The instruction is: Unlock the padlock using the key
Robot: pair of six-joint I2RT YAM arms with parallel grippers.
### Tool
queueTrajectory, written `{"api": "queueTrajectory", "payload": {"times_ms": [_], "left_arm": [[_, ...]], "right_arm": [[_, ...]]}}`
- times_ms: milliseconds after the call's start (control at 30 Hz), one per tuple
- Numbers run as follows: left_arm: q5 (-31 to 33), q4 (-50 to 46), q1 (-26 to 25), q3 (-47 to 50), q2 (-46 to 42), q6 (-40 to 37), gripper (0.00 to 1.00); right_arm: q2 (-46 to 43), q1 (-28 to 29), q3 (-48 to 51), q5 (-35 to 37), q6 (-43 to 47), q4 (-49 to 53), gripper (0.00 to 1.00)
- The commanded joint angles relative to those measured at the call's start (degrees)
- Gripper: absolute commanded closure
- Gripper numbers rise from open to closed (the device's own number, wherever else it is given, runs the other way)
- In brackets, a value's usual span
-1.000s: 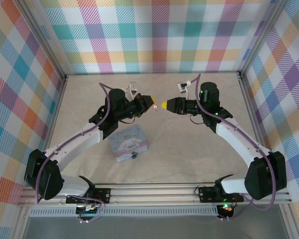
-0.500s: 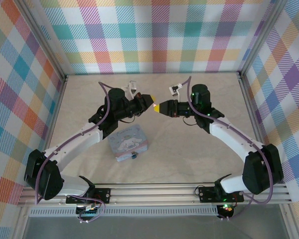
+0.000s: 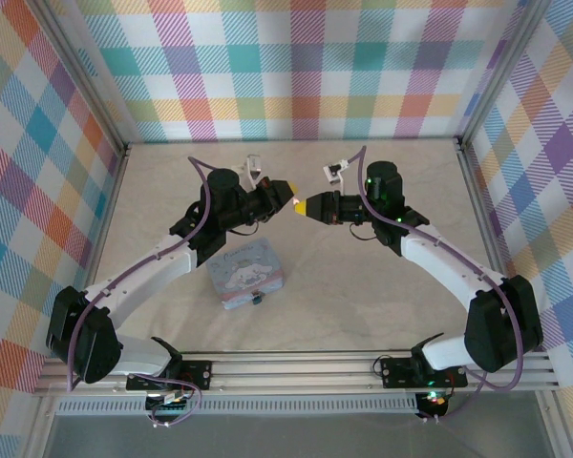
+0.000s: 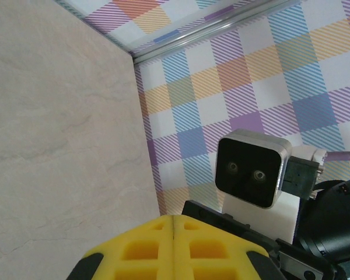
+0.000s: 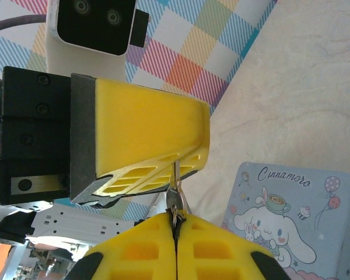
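Note:
The key (image 5: 175, 197), a tiny metal piece, spans the gap between both grippers' yellow fingertips above the table's middle. My left gripper (image 3: 289, 197) is shut on its thin upper end, as the right wrist view shows at the left gripper (image 5: 176, 164). My right gripper (image 5: 175, 214) is shut on its rounded lower end, and from above the right gripper (image 3: 300, 204) meets the left tip to tip. In the left wrist view my left gripper (image 4: 172, 217) has its pads pressed together and the key is hidden. The dark blue padlock (image 3: 256, 299) hangs at the tin's near edge.
The pale blue cartoon tin (image 3: 248, 275) lies on the beige table (image 3: 363, 277) below the left arm; the tin (image 5: 291, 216) also sits to the front-left of the grippers. Plaid walls (image 3: 296, 76) enclose three sides. The right wrist camera (image 4: 254, 169) faces my left gripper closely.
The right gripper has moved left until its tip meets the left gripper's tip and the key there. The left arm, tin and padlock have stayed put.

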State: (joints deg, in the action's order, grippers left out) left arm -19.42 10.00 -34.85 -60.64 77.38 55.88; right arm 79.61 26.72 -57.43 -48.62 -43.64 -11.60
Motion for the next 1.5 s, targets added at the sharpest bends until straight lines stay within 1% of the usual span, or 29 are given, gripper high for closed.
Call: {"api": "queueTrajectory", "payload": {"times_ms": [0, 233, 267, 300, 367, 433, 533, 600, 700, 800, 867, 933, 1000, 1133, 1233, 1300, 1467], "left_arm": [[-0.37, 0.02, -0.73, -1.43, -1.4, -0.96, 1.0], [0.21, -0.77, -0.74, -1.06, -1.89, -1.48, 1.0], [0.55, -1.36, -0.7, -1.06, -2.11, -2.02, 0.95], [0.84, -2.14, -0.7, -1.21, -2.41, -2.61, 0.82], [1.93, -5.41, -0.74, -1.9, -3.0, -4.92, 0.68], [3.62, -9.9, -0.72, -2.9, -4.04, -7.93, 0.58], [8.01, -18.1, -0.66, -3.99, -6.3, -12.42, 0.44], [11.6, -24.42, -0.66, -4.75, -7.98, -15.36, 0.33], [17.85, -35.87, -0.51, -6.01, -9.98, -18.94, 0.2], [23.58, -45.86, 0.23, -6.33, -11.56, -19.88, 0.09], [25.64, -51.3, 1.57, -5.73, -12.38, -18.93, 0.04], [25.84, -55.11, 3.8, -4.17, -13.46, -16.97, 0.01], [25.38, -58.12, 6.94, -1.47, -14.85, -14.35, 0.0], [23.1, -59.83, 13.52, 5.73, -18.14, -11.09, 0.0], [19.86, -57.77, 17.88, 11.47, -20.21, -9.99, 0.0], [16.61, -54.95, 19.49, 14.87, -20.7, -9.91, 0.0], [10.17, -47.98, 19.82, 19.36, -18.99, -11.52, 0.0]], "right_arm": [[-1.08, 0.44, -0.84, 0.98, 0.17, -2.04, 0.99], [-2.8, 0.44, -0.58, 3.46, 3.16, 1.39, 1.0], [-2.93, 0.44, -0.71, 3.67, 3.82, 2.39, 1.0], [-3.1, 0.44, -0.82, 4.01, 4.7, 3.6, 1.0], [-3.46, 0.44, -1.17, 5.21, 6.89, 6.71, 1.0], [-3.8, 0.41, -1.86, 6.59, 10.0, 11.27, 1.0], [-4.37, 0.44, -2.84, 9.87, 15.72, 19.01, 1.0], [-4.77, 0.44, -3.28, 12.2, 19.66, 23.73, 1.0], [-5.08, 0.44, -3.73, 16.73, 24.44, 29.86, 1.0], [-5.33, 0.44, -4.0, 20.98, 28.26, 34.48, 1.0], [-5.34, 0.44, -4.01, 23.5, 30.07, 36.64, 1.0], [-5.4, 0.39, -3.85, 25.18, 31.25, 38.05, 1.0], [-5.43, 0.44, -3.59, 26.17, 31.81, 38.62, 1.0], [-5.5, 0.43, -3.0, 26.75, 31.85, 38.35, 1.0], [-5.36, 0.44, -2.86, 27.15, 31.93, 38.38, 1.0], [-5.35, 0.45, -2.78, 27.26, 32.03, 38.44, 1.0], [-5.3, 0.44, -2.69, 27.37, 32.1, 38.51, 1.0]]}}
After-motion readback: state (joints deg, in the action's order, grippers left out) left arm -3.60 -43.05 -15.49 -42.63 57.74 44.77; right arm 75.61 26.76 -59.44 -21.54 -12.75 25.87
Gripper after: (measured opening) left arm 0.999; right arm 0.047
